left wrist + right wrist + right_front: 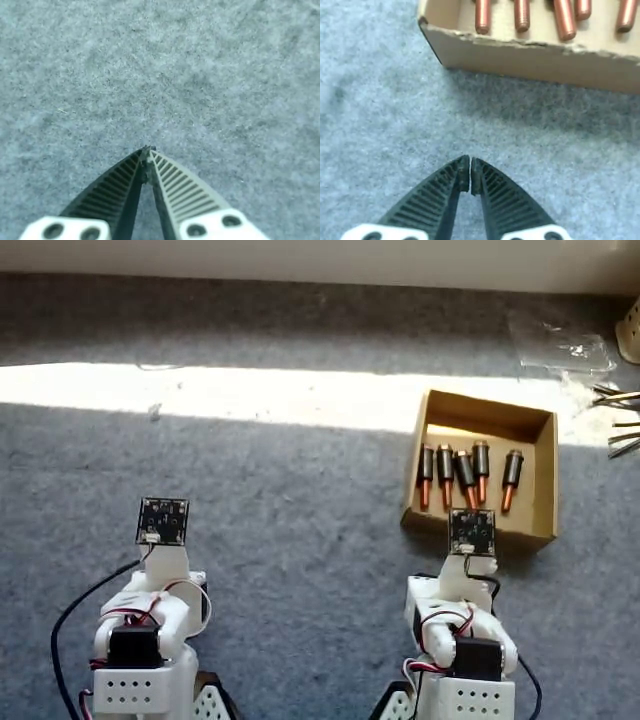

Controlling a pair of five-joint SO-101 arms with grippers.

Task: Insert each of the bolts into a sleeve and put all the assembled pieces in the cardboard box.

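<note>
Five assembled pieces (466, 472) lie side by side inside the cardboard box (490, 418). The right tool (470, 172) sits just short of the box's near wall, and the left tool (148, 150) is well apart from the box. Both are pinched closed, holding nothing.

Judgement: the work appears complete, and any withdrawal should avoid nudging that wall.

The desk (300, 540) is grey and felt-like. A sunlight band (250, 395) and a plastic bag (560, 345) lie beyond the box.
</note>
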